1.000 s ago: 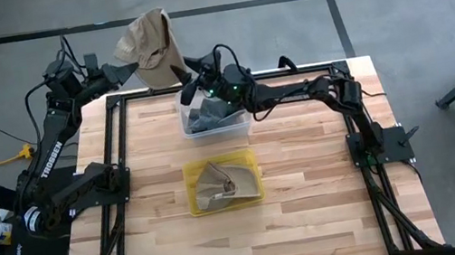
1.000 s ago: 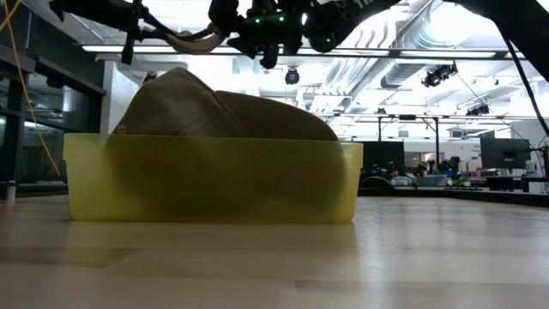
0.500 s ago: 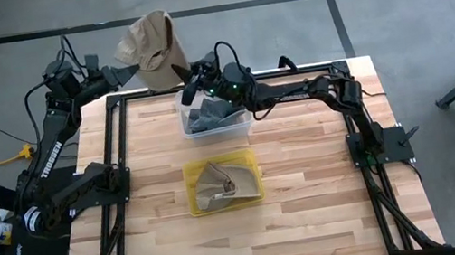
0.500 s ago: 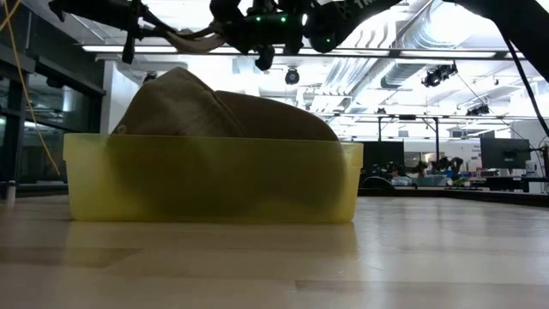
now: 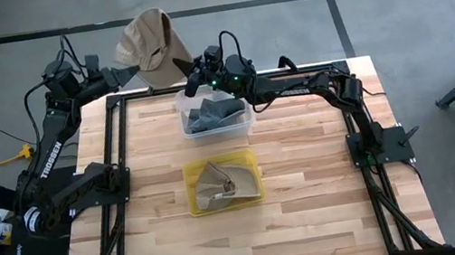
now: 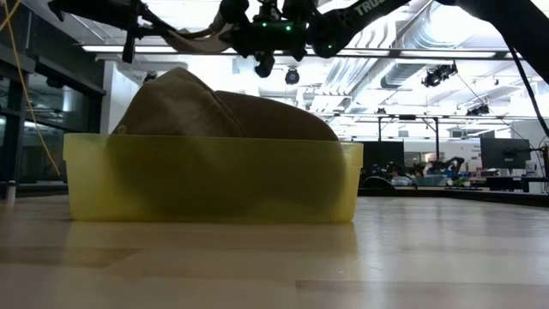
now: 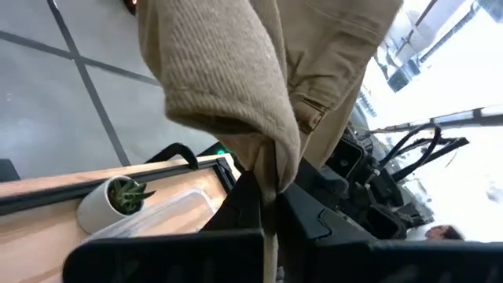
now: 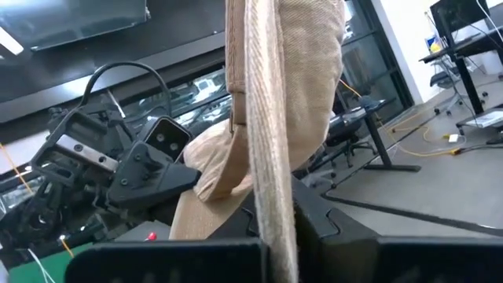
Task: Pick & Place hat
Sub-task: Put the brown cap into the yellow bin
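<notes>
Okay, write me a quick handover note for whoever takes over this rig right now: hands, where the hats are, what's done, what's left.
Left hand: shut on the tan hat, held in the air past the table's far edge.
Right hand: also shut on that hat's edge, above the far end of the clear bin.
Clear bin holds dark grey hats.
Yellow bin at mid-table already holds one tan hat.
Done: one hat placed, next one lifted.
Left: hat is gripped by both hands; one probably has to release before it goes into the yellow bin.
</notes>
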`<state>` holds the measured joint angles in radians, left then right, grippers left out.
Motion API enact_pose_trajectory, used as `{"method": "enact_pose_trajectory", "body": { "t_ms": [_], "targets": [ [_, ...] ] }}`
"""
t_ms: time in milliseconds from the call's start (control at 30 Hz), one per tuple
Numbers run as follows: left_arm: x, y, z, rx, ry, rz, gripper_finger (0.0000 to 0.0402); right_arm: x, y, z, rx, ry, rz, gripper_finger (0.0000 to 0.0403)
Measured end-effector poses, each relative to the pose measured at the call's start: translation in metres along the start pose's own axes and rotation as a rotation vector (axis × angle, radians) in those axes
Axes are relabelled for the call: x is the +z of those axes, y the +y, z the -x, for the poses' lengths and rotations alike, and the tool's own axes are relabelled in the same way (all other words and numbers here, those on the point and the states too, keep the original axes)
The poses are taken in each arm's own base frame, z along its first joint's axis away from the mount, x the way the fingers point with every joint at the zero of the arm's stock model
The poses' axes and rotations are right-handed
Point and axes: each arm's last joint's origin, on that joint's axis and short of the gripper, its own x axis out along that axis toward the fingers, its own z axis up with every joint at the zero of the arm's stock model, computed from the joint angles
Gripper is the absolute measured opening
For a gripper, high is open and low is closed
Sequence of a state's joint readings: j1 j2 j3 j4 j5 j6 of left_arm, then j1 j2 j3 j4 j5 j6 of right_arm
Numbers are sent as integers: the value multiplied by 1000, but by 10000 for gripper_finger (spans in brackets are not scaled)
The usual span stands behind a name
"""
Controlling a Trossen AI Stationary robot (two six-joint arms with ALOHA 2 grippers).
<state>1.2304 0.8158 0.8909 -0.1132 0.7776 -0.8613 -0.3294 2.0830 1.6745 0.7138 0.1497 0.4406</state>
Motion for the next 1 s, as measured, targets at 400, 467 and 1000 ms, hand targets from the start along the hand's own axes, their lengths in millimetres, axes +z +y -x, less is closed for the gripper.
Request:
{"method": "enact_pose_trajectory", "body": {
  "t_ms": [400, 467, 1000],
  "targets": [
    [-2, -2, 1, -58, 55, -135, 104, -3, 0, 0, 0, 27, -24, 5],
    [-2, -3, 1, -67, 65, -134, 145, -3, 0, 0, -2, 29, -24, 5],
    [-6, -13, 11, -97, 47, -220, 316, 1, -18, 0, -158, 60, -12, 5]
  ]
}}
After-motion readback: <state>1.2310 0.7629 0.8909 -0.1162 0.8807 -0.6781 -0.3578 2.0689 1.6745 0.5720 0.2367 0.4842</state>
